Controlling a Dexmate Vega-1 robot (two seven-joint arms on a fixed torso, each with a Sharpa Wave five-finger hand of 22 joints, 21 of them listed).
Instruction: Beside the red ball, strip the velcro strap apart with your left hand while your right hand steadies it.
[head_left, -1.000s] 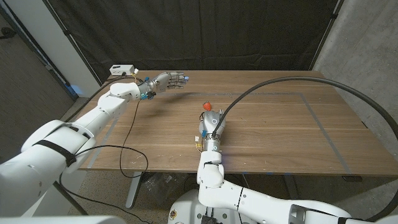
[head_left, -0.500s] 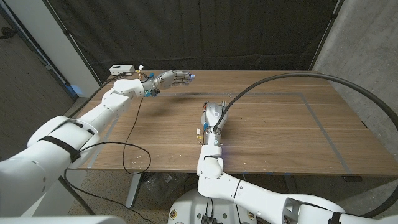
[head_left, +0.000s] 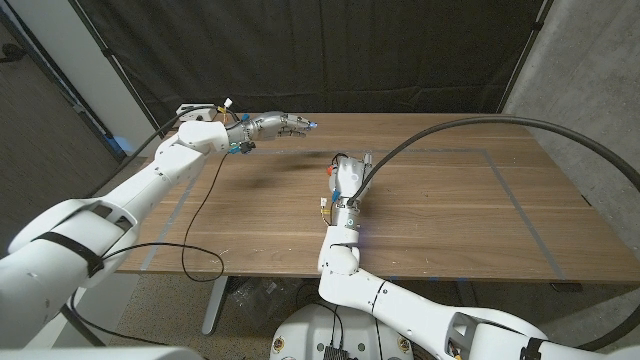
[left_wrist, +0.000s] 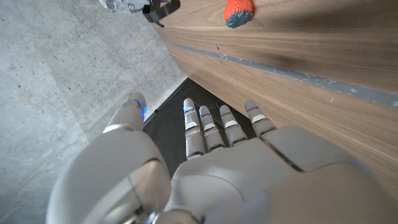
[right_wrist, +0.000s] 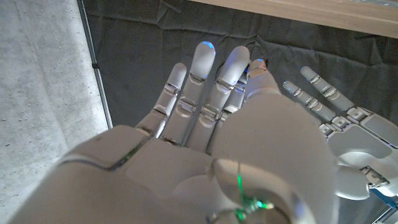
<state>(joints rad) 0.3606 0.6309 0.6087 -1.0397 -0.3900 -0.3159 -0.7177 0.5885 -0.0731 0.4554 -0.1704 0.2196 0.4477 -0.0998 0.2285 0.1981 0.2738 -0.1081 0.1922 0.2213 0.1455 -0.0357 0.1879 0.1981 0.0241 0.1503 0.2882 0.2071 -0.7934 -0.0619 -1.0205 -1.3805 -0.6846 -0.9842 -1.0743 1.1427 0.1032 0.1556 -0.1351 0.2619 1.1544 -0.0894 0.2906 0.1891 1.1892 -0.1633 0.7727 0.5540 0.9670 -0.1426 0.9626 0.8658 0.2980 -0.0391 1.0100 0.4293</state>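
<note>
The red ball (left_wrist: 239, 10) lies on the wooden table (left_wrist: 298, 56), with a blue-grey piece touching it; whether that piece is the velcro strap I cannot tell. My left hand (head_left: 278, 125) hangs above the table's far left part, fingers stretched out straight and holding nothing; its back (left_wrist: 249, 168) points toward the table edge. My right hand (head_left: 347, 180) is raised over the middle of the table, in front of where the ball lies. Its fingers (right_wrist: 205, 87) are nearly closed, with nothing in them. The left hand (right_wrist: 345, 127) appears beyond it.
A small white box (head_left: 195, 110) sits at the table's far left corner. A thin black cable (head_left: 200, 215) trails over the left side. A thick black hose (head_left: 480, 125) arcs above the right half. Grey tape lines (head_left: 510, 190) mark the tabletop. A black curtain hangs behind.
My left hand has moved farther out and straightened its fingers. My right hand has risen and moved away from me, now covering the red ball in the head view.
</note>
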